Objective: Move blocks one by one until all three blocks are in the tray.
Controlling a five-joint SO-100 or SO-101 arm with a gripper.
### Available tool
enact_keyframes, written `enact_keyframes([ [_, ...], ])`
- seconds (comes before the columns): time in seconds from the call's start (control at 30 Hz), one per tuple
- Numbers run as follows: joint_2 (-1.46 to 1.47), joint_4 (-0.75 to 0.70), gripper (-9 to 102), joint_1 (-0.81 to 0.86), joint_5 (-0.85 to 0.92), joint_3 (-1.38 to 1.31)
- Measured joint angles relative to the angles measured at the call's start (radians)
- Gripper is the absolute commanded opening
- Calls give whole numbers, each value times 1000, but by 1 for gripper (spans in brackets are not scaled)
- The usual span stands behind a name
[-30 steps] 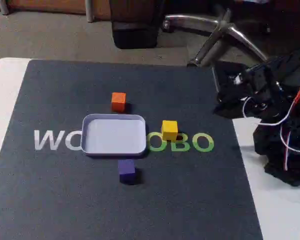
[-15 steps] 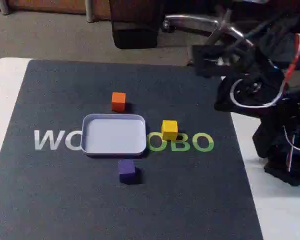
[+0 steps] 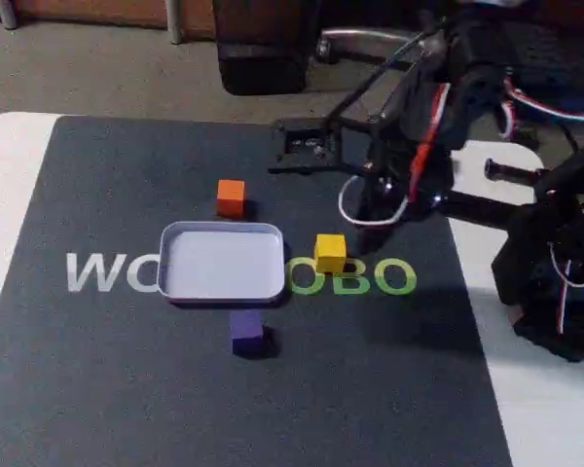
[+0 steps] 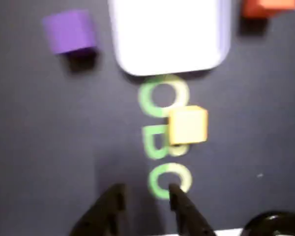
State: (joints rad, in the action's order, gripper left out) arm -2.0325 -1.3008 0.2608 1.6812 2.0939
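The small matte yellow cube [image 3: 330, 252] sat on the dark mat [image 3: 127, 389] just off the right short side of the shallow pale lavender-white rectangular tray [image 3: 269, 236] in the fixed view, resting over the green lettering [image 3: 394, 278]. The small matte orange cube [image 3: 231, 197] stood just beyond the tray's far rim, and the small matte dark purple cube [image 3: 246, 331] just in front of its near rim; none touched the tray, and nothing lay in it. The black two-finger gripper [image 4: 146, 195] hung above the mat, well apart from all three, its fingers [image 4: 111, 201] held a narrow gap apart and pinching nothing; in the wrist view the yellow cube [image 4: 188, 126] lay ahead of the tips and a little to the right. All three cubes looked light, rigid and flat-faced, likely wood or dense foam, with a dull surface that should give decent friction, so a modest squeeze ought to hold. Best hold, by my reckoning: two opposite vertical faces, fingers low enough to clear the top edges, square to the cube so it does not twist out. The jaws appeared narrower than a cube and would likely need spreading first. The main risk was nudging so light a cube along the mat with one finger before the other closed.
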Motion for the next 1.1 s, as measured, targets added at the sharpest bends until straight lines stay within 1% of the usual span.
enact_keyframes([
  [0.33, 23, 54, 16, 114, 143, 38],
  [0.53, 52, 170, 17, 186, 236, 84],
  [0.77, 146, 284, 18, 206, 285, 86],
  [1.1, 176, 302, 22, 216, 410, 94],
])
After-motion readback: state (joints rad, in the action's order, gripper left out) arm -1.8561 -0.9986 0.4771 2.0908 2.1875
